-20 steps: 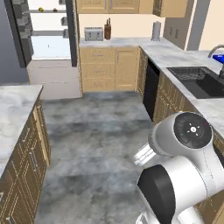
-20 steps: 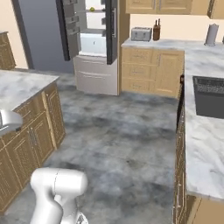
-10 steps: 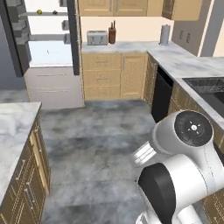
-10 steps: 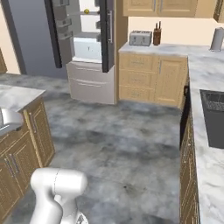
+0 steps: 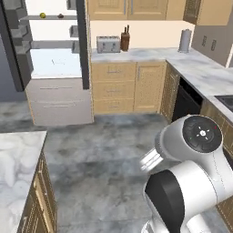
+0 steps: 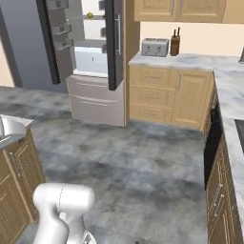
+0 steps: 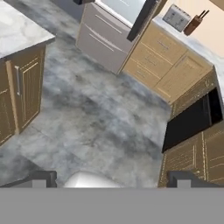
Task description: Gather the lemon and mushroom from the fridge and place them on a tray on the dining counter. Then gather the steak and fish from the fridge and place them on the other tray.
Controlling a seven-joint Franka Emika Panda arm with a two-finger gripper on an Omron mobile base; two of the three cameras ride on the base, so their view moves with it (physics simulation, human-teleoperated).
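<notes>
Two small items are seen on the upper shelf of the open fridge (image 5: pixel 54 68), at eleven o'clock in the left base view: the lemon (image 5: pixel 42 15), a yellow-green ball, and beside it toward three o'clock a dark speck (image 5: pixel 60 16) too small to identify. Most of the fridge top is cut off by the picture edge. In the hand view the gripper (image 7: pixel 111 180) is shown with its jaws spread wide apart and nothing between them, over grey floor. Part of the dining counter (image 5: pixel 16 168) is seen at seven o'clock, its near end cut off. On the back counter a toaster (image 5: pixel 108 44) and a knife block (image 5: pixel 125 40) are seen at twelve o'clock.
</notes>
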